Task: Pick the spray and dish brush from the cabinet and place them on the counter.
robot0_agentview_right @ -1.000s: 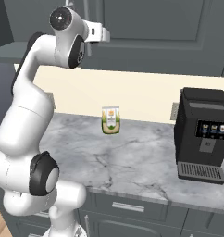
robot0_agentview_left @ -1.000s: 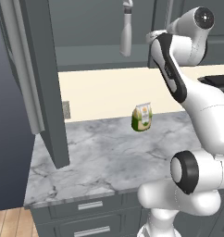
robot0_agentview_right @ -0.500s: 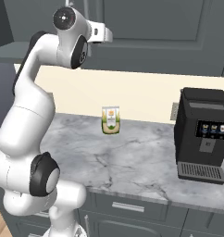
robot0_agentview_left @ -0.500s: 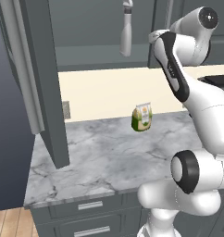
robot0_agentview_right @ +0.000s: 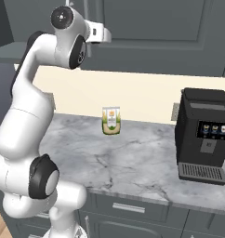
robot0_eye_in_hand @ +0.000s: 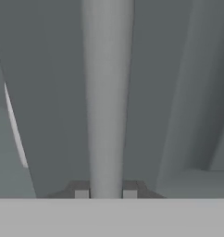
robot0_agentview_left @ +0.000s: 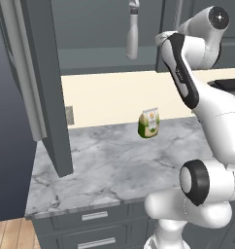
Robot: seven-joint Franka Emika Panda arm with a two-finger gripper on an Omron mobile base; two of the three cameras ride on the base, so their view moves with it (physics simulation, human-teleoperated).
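Hand view: gripper [robot0_eye_in_hand: 106, 193] clamped tight on a pale upright bar, apparently the silver bar handle [robot0_eye_in_hand: 107, 92] of the cabinet's closed right door [robot0_agentview_right: 156, 32]. Step in hand, as judged: opening that door. The next move calls for a steady pull outward along the hinge arc without slipping off the bar. Spray [robot0_agentview_left: 132, 36]: on the shelf of the cabinet [robot0_agentview_left: 90, 29], left of the arm, above the counter [robot0_agentview_left: 114, 165], long axis vertical, trigger head uppermost.
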